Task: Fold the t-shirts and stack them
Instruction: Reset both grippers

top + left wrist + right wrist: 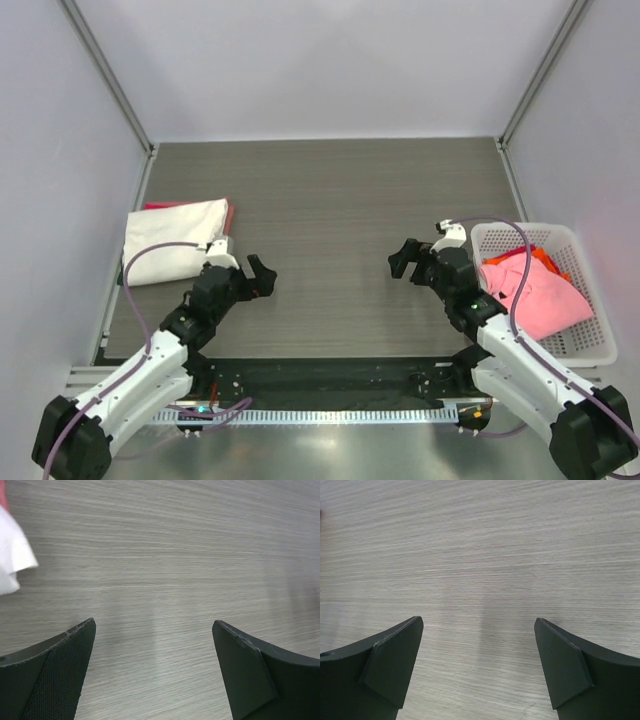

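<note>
We see a folded cream-white cloth t-shirt lying flat on the table, to the left of the left gripper and a little farther back, close beside its wrist. A thin edge of a magenta-red cloth t-shirt shows from under the cream-white one on the side nearer the gripper. In the left wrist view, a corner of the cream-white t-shirt sits ahead and to the left of the left gripper, apart from its fingers. A crumpled pink cloth t-shirt lies to the right of the right gripper, heaped inside a white plastic lattice basket with a bit of orange cloth showing behind it.

Both grippers are released, jaws spread wide and holding nothing. The right gripper has only bare table between its fingers. The two grippers point toward each other, well apart, over the grey wood-grain table.
</note>
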`<state>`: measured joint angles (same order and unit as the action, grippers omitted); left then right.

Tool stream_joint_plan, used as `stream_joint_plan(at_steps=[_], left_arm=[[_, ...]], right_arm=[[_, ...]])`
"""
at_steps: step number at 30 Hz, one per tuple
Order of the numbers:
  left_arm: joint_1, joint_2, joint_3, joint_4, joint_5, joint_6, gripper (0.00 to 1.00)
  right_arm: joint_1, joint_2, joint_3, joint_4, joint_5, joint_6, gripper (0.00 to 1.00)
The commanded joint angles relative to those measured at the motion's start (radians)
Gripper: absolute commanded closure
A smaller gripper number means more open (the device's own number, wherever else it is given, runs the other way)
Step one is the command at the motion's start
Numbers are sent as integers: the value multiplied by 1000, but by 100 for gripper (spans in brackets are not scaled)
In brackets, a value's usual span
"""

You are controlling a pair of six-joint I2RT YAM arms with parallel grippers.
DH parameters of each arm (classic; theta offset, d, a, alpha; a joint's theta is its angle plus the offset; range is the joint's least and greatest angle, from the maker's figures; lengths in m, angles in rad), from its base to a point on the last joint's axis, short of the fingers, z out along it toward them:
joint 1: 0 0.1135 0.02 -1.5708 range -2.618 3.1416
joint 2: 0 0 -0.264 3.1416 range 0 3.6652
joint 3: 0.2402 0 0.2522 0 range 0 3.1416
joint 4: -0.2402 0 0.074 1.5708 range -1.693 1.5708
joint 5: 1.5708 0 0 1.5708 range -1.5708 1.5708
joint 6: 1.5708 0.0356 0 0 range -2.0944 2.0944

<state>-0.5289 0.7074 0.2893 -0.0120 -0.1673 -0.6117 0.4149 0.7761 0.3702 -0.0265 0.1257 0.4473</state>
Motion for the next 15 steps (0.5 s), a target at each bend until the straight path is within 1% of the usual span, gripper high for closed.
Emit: stream_joint_plan(at_steps=[1, 2, 4, 7, 8, 9, 11, 15], left_arm=[[0, -42, -34, 187, -79, 6, 1], [0, -36, -50, 240, -81, -3, 0], [0, 6, -56, 273, -75, 16, 0], [1, 72, -53, 328, 24, 79, 1], [0, 87, -68, 384, 72, 81, 0], [1, 101, -78, 412, 87, 84, 0], [1, 138, -87, 463, 97, 93, 0], [1, 164, -84, 500, 109, 104, 0]], right_arm=[[-1, 31, -65, 158, 49, -13, 0], [-2, 35, -73, 192, 51, -4, 0], [-1, 35, -71, 191, 48, -4, 0], [-1, 25, -80, 188, 63, 8, 0], [-2, 8, -83, 183, 69, 10, 0], [-1, -1, -89, 184, 74, 13, 0], [-2, -24, -100, 186, 75, 14, 0], [-1, -9, -96, 188, 78, 18, 0]])
